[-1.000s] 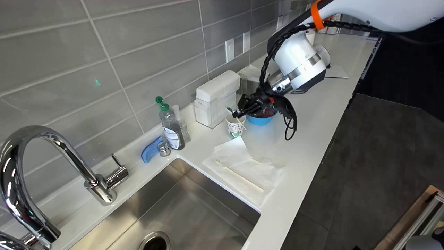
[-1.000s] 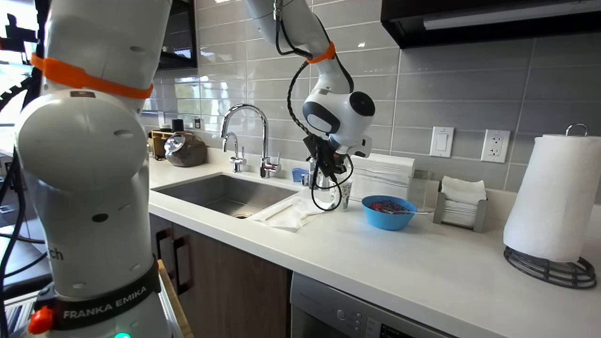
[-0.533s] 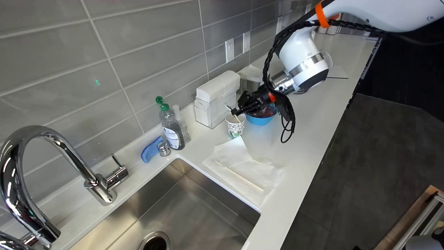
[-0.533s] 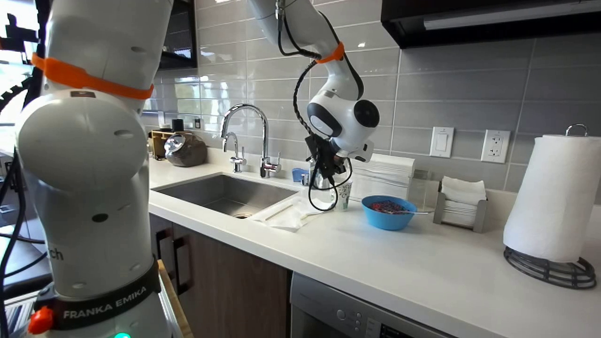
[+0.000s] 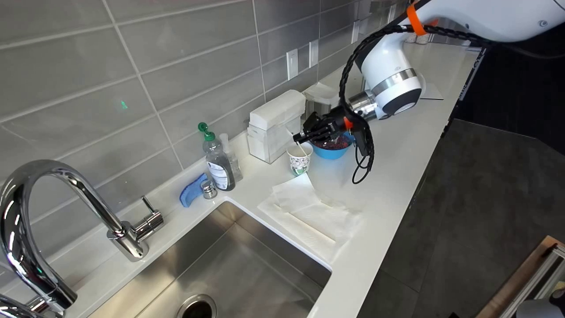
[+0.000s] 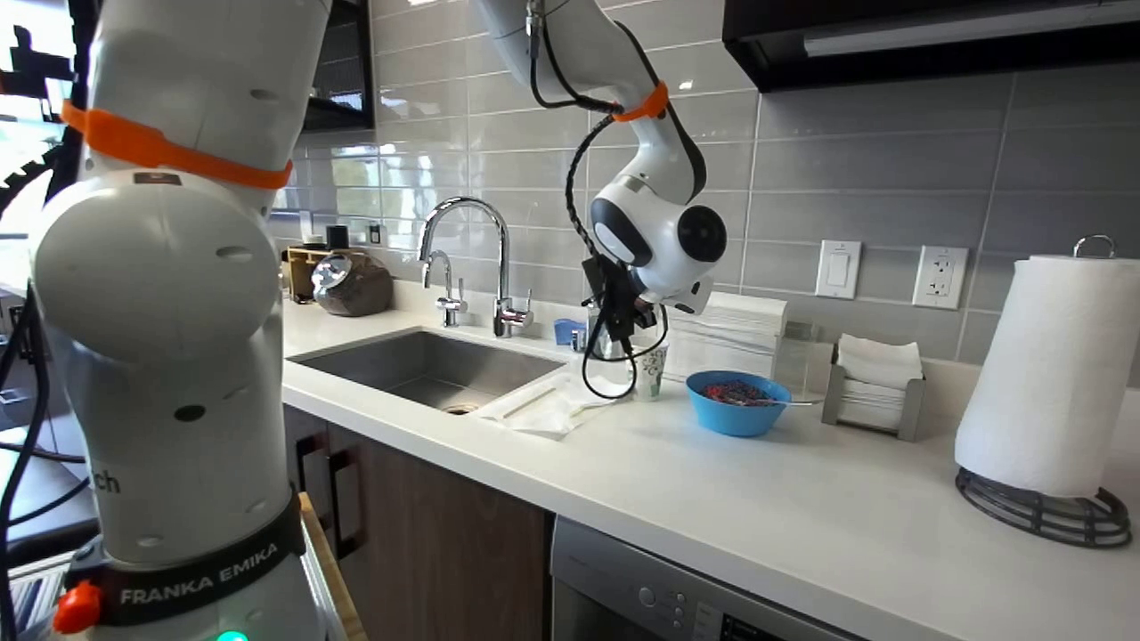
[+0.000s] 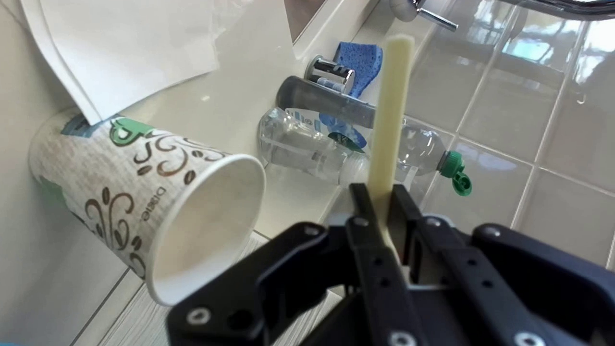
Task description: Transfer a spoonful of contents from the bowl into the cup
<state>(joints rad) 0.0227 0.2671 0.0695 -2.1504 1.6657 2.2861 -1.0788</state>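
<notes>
The cup (image 5: 299, 161) is a small white paper cup with brown and green print. It stands upright beside the bowl (image 5: 331, 153) and also shows in the wrist view (image 7: 110, 182), its visible inside white. The blue bowl (image 6: 736, 417) holds dark red-brown contents (image 6: 737, 393); a thin pale handle (image 6: 800, 403) sticks out over its rim. My gripper (image 5: 302, 138) is just above the cup's rim, shut on a pale cream stick (image 7: 390, 110). The stick slants across the cup's mouth in an exterior view; I cannot tell whether its lower end is inside. No spoon head shows.
Paper sheets (image 5: 309, 198) lie between cup and sink (image 5: 247, 265). A boxy white towel stack (image 5: 277, 126) stands close behind the cup. A soap bottle (image 5: 219, 168), clear bottle (image 7: 307, 149) and blue sponge (image 5: 193, 190) line the wall. A napkin holder (image 6: 873, 392) is past the bowl.
The gripper and held stick have risen slightly, and the wrist has shifted away from the sink. The stick's lower end has moved from the cup's side back to its mouth. Bowl and cup are unmoved.
</notes>
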